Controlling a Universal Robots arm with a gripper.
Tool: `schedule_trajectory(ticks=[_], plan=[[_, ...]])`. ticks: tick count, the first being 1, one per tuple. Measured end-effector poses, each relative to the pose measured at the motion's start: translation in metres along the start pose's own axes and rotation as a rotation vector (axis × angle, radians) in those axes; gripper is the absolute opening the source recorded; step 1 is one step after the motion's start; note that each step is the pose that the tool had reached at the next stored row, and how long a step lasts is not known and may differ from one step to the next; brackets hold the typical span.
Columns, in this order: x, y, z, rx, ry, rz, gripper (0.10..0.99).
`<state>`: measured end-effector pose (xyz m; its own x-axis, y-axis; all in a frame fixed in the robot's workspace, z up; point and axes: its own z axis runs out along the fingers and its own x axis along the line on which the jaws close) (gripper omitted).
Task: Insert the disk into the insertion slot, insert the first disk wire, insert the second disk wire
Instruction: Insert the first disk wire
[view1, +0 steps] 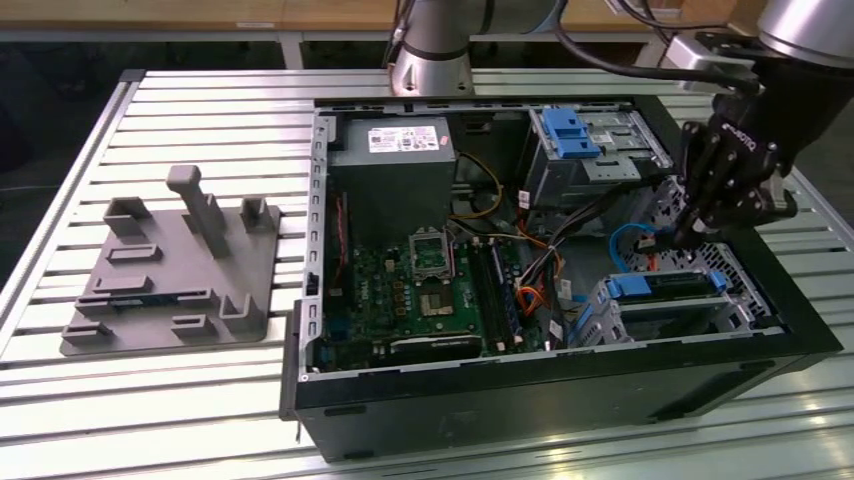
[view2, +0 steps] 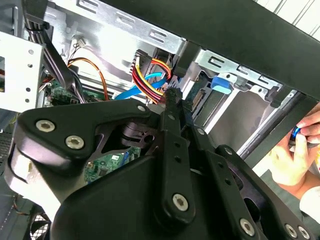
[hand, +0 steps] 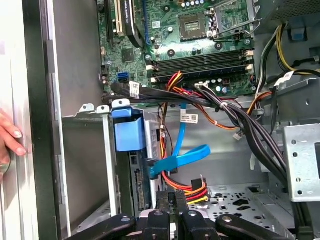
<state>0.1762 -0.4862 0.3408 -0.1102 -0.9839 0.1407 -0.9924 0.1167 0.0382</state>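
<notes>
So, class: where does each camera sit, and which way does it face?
Exterior view: off the arm, looking down into the open computer case; arm and end effector at the exterior view's right.
First wrist view: on the arm, facing past the end effector toward the motherboard.
Second wrist view: on the arm, looking along the end effector.
Both wrist views share the second disk wire.

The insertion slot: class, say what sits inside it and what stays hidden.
The disk, framed by its blue carrier, sits inside the insertion slot. The slot's metal walls hide the disk's underside and lower sides.
</notes>
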Motion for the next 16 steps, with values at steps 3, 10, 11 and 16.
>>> schedule_trajectory(ticks=[3,10,11,16], plan=[[0.0056,-0.0007,0.0007,-0.001,-0.0135,-0.001,0.165],[0.0158,-0.0017,0.0021,-0.003,-0.0651,-0.006,0.165],[0.0193,-0.0002,0.0027,0.003,-0.0768,-0.025,0.165],[0.0201,0.0013,0.0029,0.007,-0.0752,-0.066,0.165]])
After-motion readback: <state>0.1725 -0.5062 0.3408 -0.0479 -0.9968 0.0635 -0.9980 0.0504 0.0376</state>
